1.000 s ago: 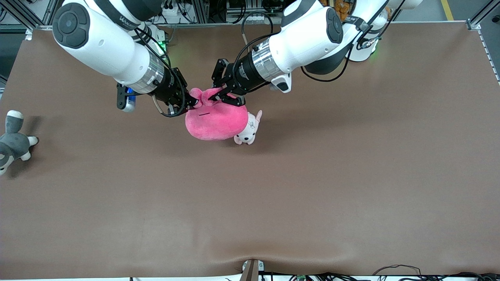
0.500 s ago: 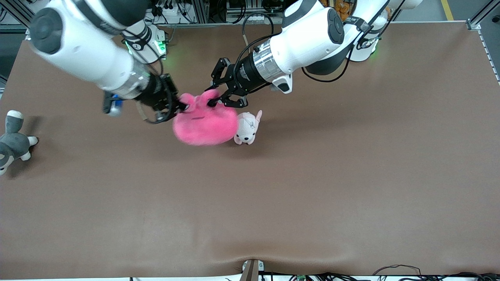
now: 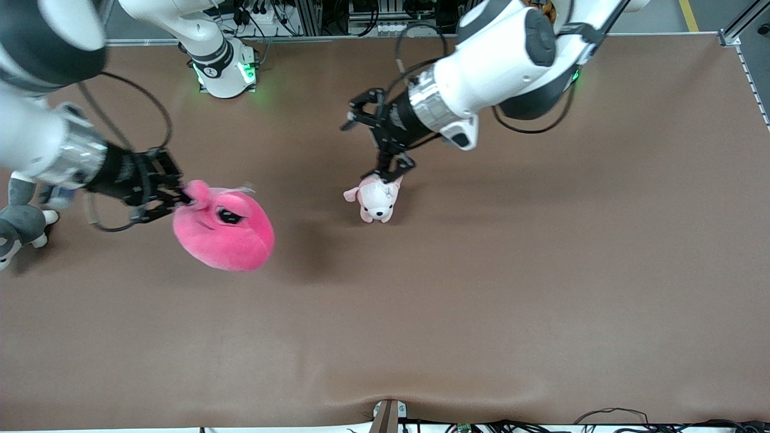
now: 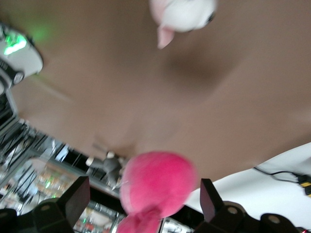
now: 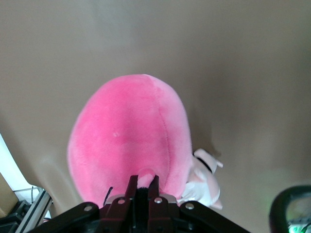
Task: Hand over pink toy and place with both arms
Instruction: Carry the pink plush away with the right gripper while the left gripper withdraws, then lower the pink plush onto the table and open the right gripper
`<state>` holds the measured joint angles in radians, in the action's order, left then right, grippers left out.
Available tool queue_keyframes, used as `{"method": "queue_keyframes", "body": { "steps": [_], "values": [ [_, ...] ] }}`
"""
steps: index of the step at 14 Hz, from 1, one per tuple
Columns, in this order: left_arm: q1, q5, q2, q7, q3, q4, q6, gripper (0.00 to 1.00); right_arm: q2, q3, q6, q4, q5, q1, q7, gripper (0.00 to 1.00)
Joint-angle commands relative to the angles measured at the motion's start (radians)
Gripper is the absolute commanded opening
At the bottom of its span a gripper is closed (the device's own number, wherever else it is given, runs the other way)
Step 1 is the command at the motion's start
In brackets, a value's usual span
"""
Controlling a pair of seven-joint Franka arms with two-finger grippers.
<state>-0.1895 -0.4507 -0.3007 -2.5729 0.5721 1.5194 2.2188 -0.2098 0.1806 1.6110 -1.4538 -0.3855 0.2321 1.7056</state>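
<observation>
The pink toy (image 3: 224,231) hangs over the table toward the right arm's end, its angry black eye facing up. My right gripper (image 3: 180,201) is shut on one of its small nubs. In the right wrist view the toy (image 5: 131,141) fills the middle and the right gripper (image 5: 143,182) pinches the nub between its fingers. My left gripper (image 3: 379,141) is open with nothing between its fingers, over the small puppy plush. In the left wrist view the left gripper (image 4: 143,204) frames the pink toy (image 4: 155,187), which is farther off and apart from it.
A small pale pink-and-white puppy plush (image 3: 376,203) lies near the table's middle, also seen as the puppy (image 4: 182,12) and the puppy (image 5: 206,182). A grey-and-white plush animal (image 3: 18,216) lies at the table's edge at the right arm's end.
The left gripper opened and let go of the pink toy, then drew back. The right arm carried the toy toward its own end of the table, uncovering the puppy plush.
</observation>
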Motion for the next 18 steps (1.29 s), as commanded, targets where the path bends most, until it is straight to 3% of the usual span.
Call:
{"method": "queue_keyframes", "body": {
  "steps": [1,4,9,13,14,15,16,18],
  "values": [
    [0.082,0.061,0.049,0.116,0.002,0.005,-0.117,1.00,-0.100,-0.015,-0.003,0.018,-0.091,-0.155,-0.173,0.00],
    [0.159,0.128,0.060,0.329,0.000,0.005,-0.233,1.00,-0.230,-0.015,0.038,0.020,-0.202,-0.279,-0.306,0.00],
    [0.241,0.354,0.064,0.707,0.000,-0.030,-0.425,1.00,-0.361,-0.015,0.069,-0.007,-0.202,-0.405,-0.637,0.00],
    [0.297,0.506,0.064,1.017,0.000,-0.031,-0.519,1.00,-0.433,-0.016,0.083,-0.010,-0.211,-0.470,-0.782,0.00],
    [0.298,0.539,0.064,1.110,-0.001,-0.031,-0.534,1.00,-0.434,-0.016,0.082,-0.008,-0.219,-0.471,-0.784,0.32],
    [0.304,0.570,0.066,1.199,-0.009,-0.031,-0.541,1.00,-0.434,-0.016,0.081,-0.004,-0.220,-0.474,-0.794,0.94],
    [0.318,0.587,0.066,1.270,-0.014,-0.031,-0.544,1.00,-0.433,-0.016,0.076,0.004,-0.220,-0.474,-0.799,1.00],
    [0.356,0.590,0.068,1.409,-0.014,-0.041,-0.545,1.00,-0.412,-0.024,0.037,0.074,-0.220,-0.462,-0.790,1.00]
  ]
}}
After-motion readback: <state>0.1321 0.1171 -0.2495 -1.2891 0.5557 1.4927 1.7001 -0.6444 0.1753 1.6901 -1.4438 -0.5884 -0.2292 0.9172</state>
